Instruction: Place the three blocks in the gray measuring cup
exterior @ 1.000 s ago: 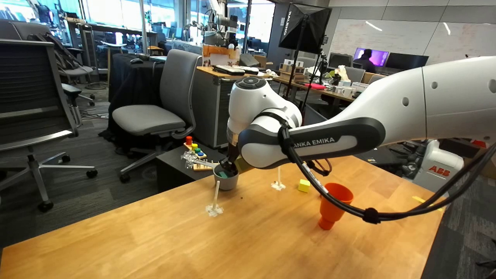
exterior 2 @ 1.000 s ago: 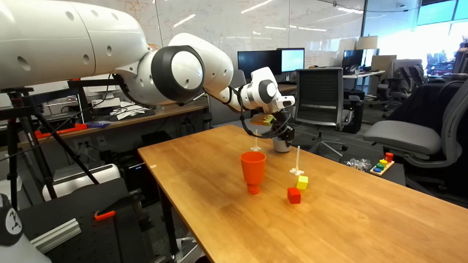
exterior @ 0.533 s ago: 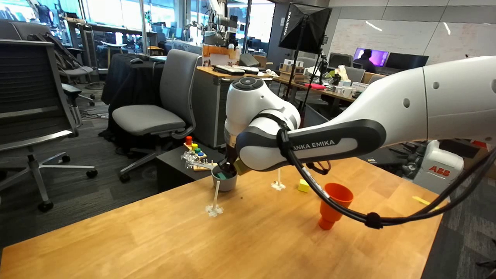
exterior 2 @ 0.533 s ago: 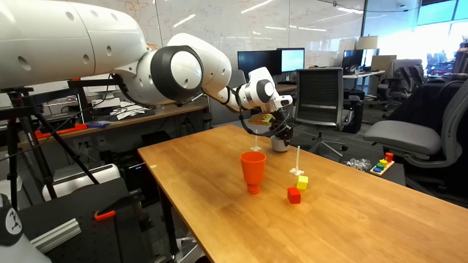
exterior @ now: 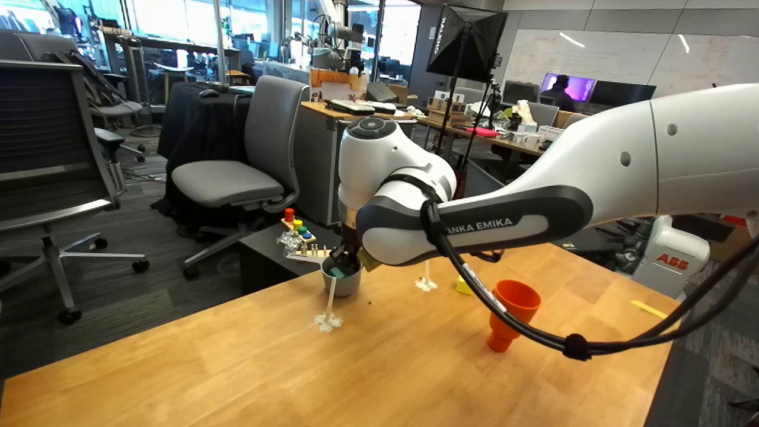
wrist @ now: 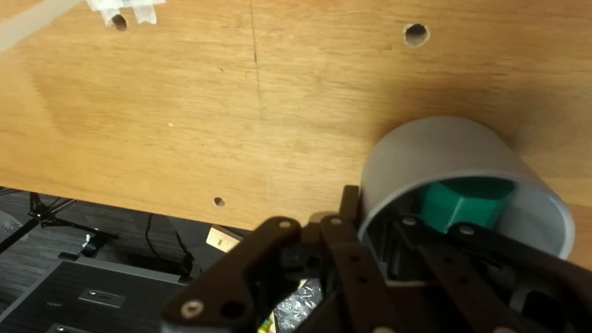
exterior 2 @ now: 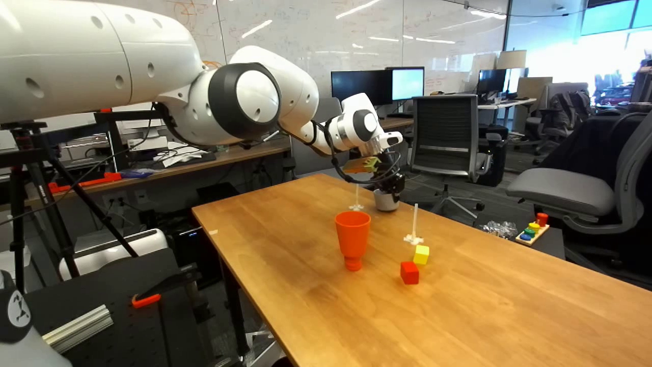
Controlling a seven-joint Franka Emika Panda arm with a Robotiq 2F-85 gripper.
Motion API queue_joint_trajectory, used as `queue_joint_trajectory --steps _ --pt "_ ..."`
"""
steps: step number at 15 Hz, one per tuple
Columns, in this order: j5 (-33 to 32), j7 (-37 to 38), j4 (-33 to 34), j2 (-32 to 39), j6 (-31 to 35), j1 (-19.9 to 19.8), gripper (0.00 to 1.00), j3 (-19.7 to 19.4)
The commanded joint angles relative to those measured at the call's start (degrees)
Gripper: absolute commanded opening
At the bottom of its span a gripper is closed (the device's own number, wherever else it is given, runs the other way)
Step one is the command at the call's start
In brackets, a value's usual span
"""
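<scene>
- Wrist view: your gray measuring cup sits toward the lower right, its mouth turned to the camera, with the green block inside it.
- Your gripper straddles the cup's wall: one finger lies outside, the other reaches in through the mouth beside the green block, and the pair is drawn in narrow, pinching that wall.
- In both exterior views you see the cup upright near the edge of the wooden table; its pale handle points out past that edge.
- In an exterior view you have a thin pale rod to one side of the cup and a second pale rod to the other.
- Farther off, the yellow block and the red block sit close together on the table; you cannot tell whether they touch.
- Near those two you find the taller red cup, standing on its narrow end.
- Beyond the table, a low dark stand carries a colourful peg toy.
</scene>
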Motion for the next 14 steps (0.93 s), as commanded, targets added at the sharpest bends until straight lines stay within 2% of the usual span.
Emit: queue_joint_trajectory --steps 1,8,14 --pt "-2.39 -0.53 -1.46 0.63 -0.63 1.56 0.03 -1.44" --pt "-3.35 -2.7 -0.67 0.95 -2.36 2.32 0.03 -0.92" --pt "-4.71 1.97 -2.52 -0.21 5.0 2.42 0.03 -2.48"
